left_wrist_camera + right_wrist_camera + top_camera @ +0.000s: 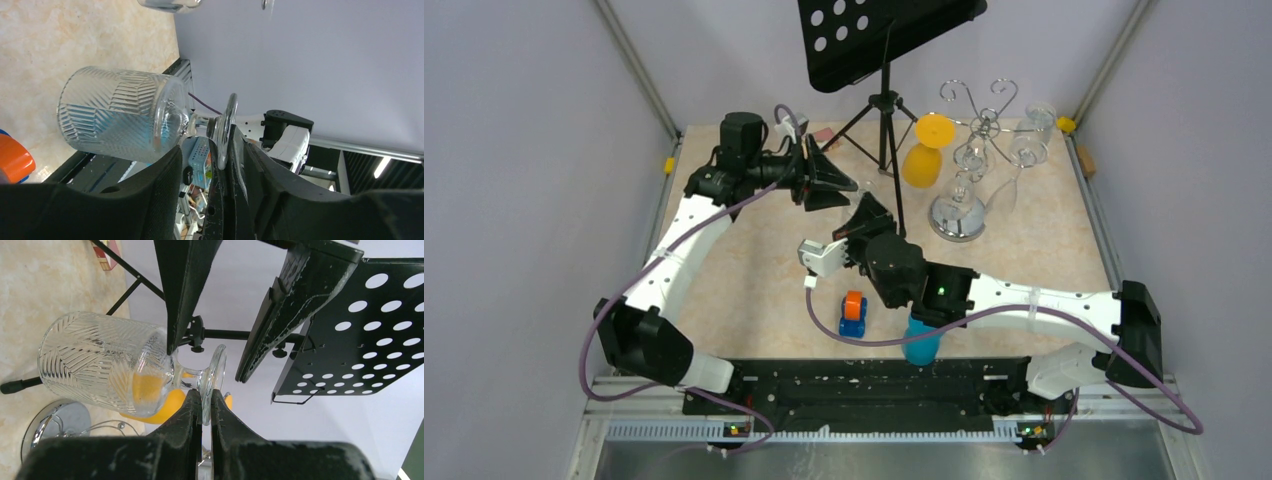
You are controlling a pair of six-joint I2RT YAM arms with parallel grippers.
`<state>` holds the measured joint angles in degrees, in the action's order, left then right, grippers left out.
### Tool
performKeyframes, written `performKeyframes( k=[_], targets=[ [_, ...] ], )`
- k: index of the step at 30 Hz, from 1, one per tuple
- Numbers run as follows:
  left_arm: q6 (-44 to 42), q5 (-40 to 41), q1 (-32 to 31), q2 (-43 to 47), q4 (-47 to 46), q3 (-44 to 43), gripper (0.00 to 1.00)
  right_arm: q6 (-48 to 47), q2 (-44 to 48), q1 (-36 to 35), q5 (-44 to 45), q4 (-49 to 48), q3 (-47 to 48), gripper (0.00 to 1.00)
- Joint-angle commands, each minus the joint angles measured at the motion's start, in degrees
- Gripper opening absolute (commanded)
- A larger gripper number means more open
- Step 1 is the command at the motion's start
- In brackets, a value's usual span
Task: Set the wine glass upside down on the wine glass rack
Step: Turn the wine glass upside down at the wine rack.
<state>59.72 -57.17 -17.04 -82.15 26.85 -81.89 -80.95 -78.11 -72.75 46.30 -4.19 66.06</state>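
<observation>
The right gripper pinches the foot of the glass. The left gripper is open, one finger on each side.

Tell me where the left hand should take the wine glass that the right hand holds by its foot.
Probably the free edge of the foot, coming from the side opposite the right hand. The wine glass hangs upside down with its foot rim pinched, and the open left hand straddles the rim's free side.
</observation>
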Motion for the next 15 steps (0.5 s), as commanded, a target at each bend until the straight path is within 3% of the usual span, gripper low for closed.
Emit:
performKeyframes(
  k=[1,8,13,15],
  targets=[
    [-4.0,-0.9,-1.9,-0.9,2.4,-4.8,0.49,-0.4,1.5,-0.9,1.0,-5.4,1.6,0.00],
    [-6.7,-0.4,-4.3,-3.0,5.8,-7.8,0.30,0.0,1.5,-0.9,1.1,-5.2,2.0,0.00],
    [-6.4,-1.3,-5.4,-3.7,5.4,-8.3,0.05,0.5,1.5,-0.9,0.9,-4.8,2.0,0.00],
    [-6.4,-1.1,-5.5,-3.7,5.3,-8.1,0.00,1.0,1.6,-1.0,0.7,-4.6,1.9,0.00]
  ],
)
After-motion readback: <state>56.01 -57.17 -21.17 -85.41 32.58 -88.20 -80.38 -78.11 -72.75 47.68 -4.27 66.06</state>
